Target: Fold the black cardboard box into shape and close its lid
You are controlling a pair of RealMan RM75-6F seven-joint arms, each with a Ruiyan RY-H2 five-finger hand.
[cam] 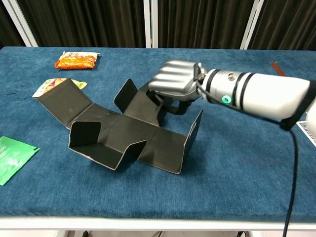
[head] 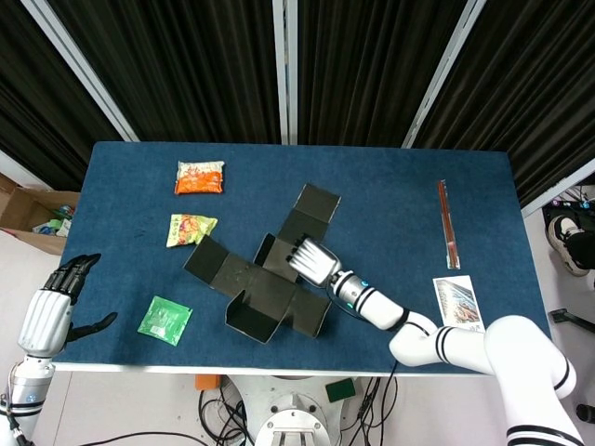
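Here we have the black cardboard box [head: 270,279] lying mostly unfolded at the middle of the blue table [head: 400,204], its long axis running diagonally from near-left to far-right. Our right hand [cam: 174,85] is down at the side flap on its right edge, fingers curled downward toward the card; whether they clamp a flap, we cannot tell. Our left hand [head: 51,302] hangs off the table's left edge, fingers apart, much farther away.

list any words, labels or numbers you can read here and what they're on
No text reads clearly in either view.
Orange snack packet: print too small and blurred.
Yellow packet: print blurred.
Green packet: unreadable.
Printed card: picture only, no legible words.
Black cardboard box: no markings visible.
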